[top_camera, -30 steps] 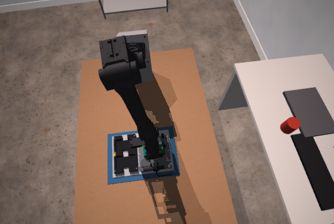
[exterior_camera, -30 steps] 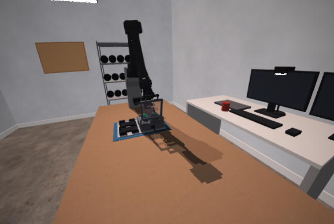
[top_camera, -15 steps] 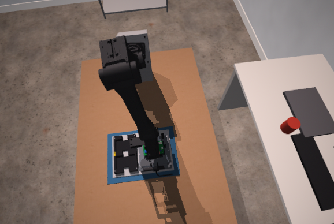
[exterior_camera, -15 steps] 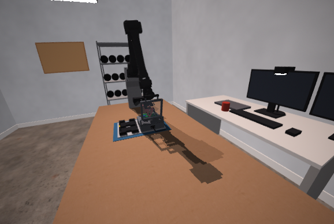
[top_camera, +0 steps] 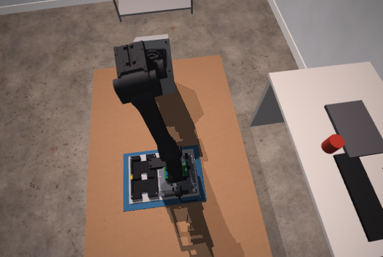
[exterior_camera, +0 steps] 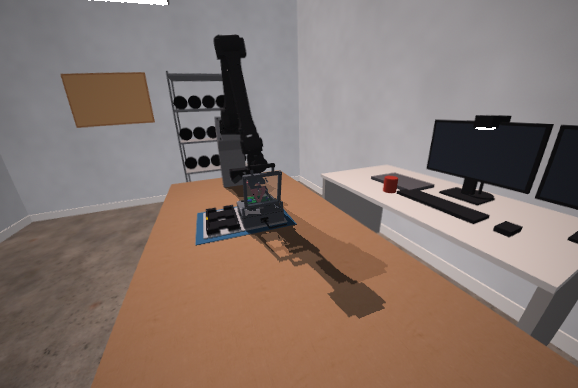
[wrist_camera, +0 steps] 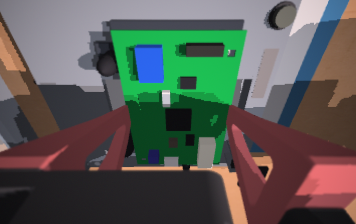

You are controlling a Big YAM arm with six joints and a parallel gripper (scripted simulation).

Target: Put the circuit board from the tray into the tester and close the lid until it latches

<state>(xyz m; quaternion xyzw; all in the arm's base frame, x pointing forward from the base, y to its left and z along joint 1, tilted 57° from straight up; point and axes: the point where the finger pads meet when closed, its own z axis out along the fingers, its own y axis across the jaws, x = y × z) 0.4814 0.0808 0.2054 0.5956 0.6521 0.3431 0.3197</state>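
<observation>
Green circuit board is sitting between the fingers of the claw, which is gripping it by its long edges (a fairly wide hold, from where I'm standing). They're hovering at the tester, whose lid is standing open, while the black tray is lying beside it on the tabletop
</observation>
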